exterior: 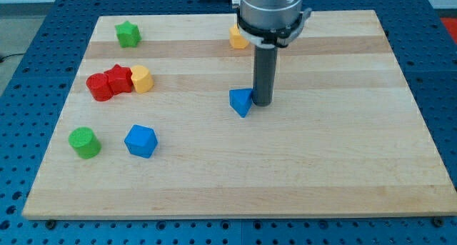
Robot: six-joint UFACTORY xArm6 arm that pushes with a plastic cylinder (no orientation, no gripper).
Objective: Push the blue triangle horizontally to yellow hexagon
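The blue triangle [241,101] lies near the middle of the wooden board [343,166]. My tip [262,103] stands right beside it, touching or almost touching its right side. A yellow block that looks like a heart [142,79] sits far off to the view's left, a little higher in the view than the triangle, against two red blocks. A second yellow block [236,37] is near the view's top, partly hidden behind the arm; it looks like a hexagon.
Two red blocks [100,86] [118,78] sit together left of the yellow heart. A green star [128,34] is at top left. A green cylinder [84,142] and a blue polygon block [140,141] are at lower left.
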